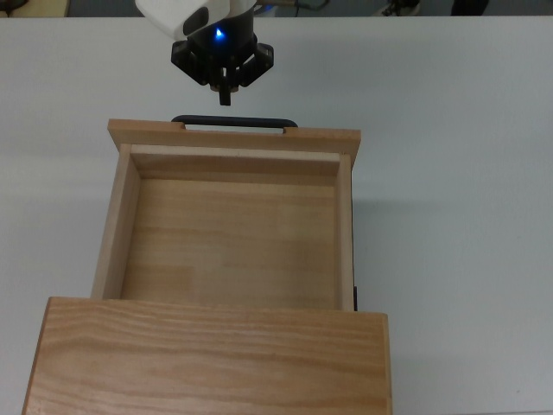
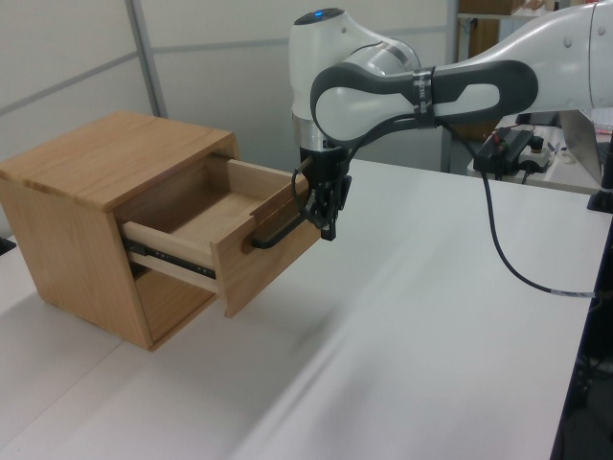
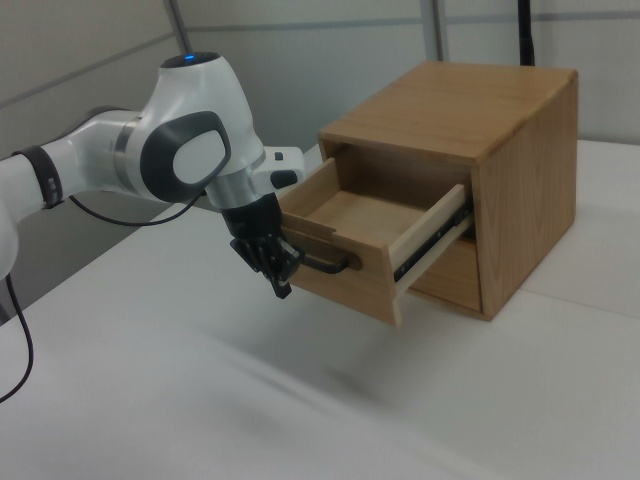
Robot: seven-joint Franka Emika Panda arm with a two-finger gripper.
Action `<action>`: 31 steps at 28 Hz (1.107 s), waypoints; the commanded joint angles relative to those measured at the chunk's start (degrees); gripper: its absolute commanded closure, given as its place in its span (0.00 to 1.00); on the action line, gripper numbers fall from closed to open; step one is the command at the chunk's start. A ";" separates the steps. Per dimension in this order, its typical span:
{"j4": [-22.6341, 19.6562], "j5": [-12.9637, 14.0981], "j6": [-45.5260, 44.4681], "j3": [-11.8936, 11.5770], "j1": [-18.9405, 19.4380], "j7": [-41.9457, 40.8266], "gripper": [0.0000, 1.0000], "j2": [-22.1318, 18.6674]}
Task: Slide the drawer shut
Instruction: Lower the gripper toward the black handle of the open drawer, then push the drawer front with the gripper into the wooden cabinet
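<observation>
Drawer [image 1: 229, 229], a light, stiff wooden tray on metal runners, stood pulled out of the cabinet [image 2: 91, 163], best pushed at its black handle [image 1: 234, 122], where the end effector [image 1: 225, 93] hovered, fingers together.

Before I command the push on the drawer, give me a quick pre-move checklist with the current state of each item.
1. Drawer open and needing the push: ok, it is pulled well out of the cabinet.
2. Drawer interior free of anything that could jam: ok, nothing is in it.
3. Gripper lined up with the handle: ok, in the top view it sits just beyond the bar, near its middle.
4. Fingers closed to push as one point: ok, they look shut in the top view.
5. Gripper touching the handle or front panel: cannot tell; a small gap shows in the top view, but the side views overlap.
6. Table around the drawer clear: ok.
</observation>
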 commanded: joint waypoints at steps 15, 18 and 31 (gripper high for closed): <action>6.55 -0.83 8.33 -1.47 -0.06 -0.43 1.00 9.64; 8.31 -0.65 12.28 -2.09 -0.06 0.97 1.00 11.66; 12.97 -1.00 30.12 -2.44 0.47 3.09 1.00 19.22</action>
